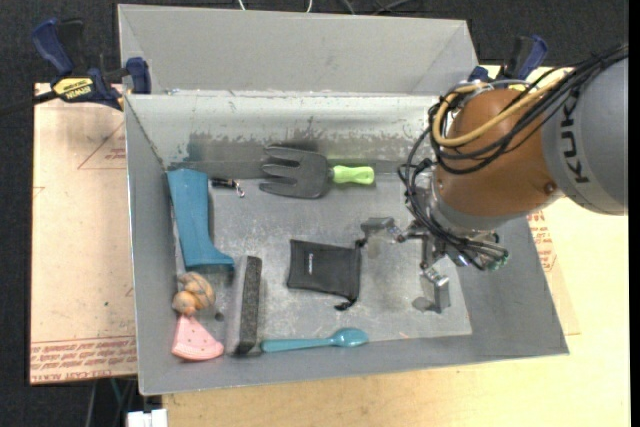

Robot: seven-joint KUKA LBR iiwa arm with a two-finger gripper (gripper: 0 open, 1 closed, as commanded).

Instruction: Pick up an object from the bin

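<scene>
The gripper hangs low over bare floor at the right side of the grey metal bin. Nothing visible is in its grasp, and whether it is open or closed cannot be told. A flat black fabric pouch lies nearest, to its left. This looks like the approach step; the next move calls for centring over a target and descending.

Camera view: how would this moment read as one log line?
gripper | right part of bin, over bare floor | nearest: black pouch, apart | pick not yet done
</scene>
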